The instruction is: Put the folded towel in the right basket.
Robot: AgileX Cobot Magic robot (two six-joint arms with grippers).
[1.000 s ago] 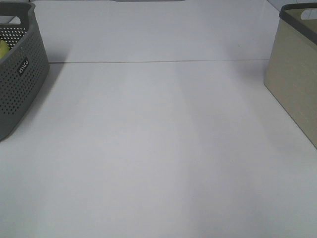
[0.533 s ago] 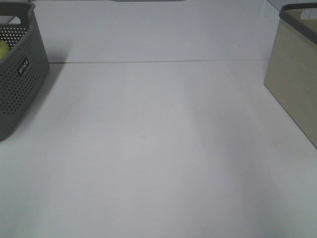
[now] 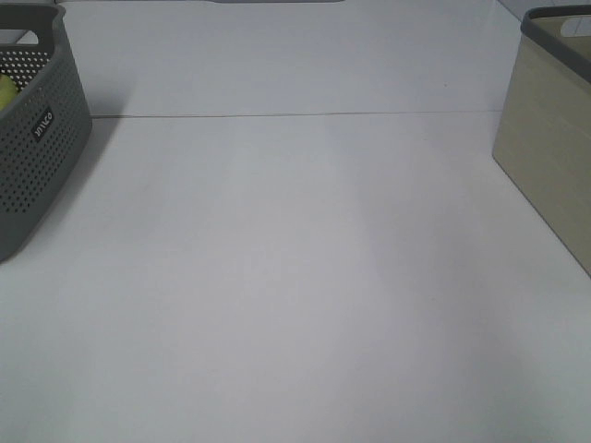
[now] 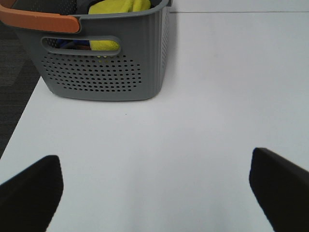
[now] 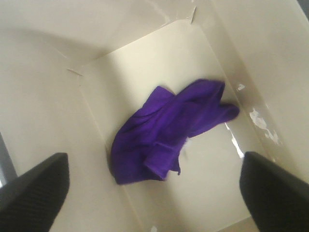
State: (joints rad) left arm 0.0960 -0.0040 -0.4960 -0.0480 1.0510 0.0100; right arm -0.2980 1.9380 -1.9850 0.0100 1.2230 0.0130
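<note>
Finds right gripper (image 5: 154,193) spread wide, holding nothing, above purple towel (image 5: 164,133) lying bunched on floor of right basket (image 5: 43,87). Finds left gripper (image 4: 154,188) even wider, empty. Places right basket at 3 o'clock of table (image 3: 295,277), grey basket (image 3: 37,138) at 10 o'clock.

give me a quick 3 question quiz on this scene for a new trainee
1. True or false: the purple towel lies on the floor of the beige basket.
2. Multiple choice: the right gripper is A) shut on the towel, B) open and holding nothing, C) out of view.
3. Fill in: the cloth showing in the grey basket is ____ in colour.

Key: 1 true; 2 B; 3 yellow.
</note>
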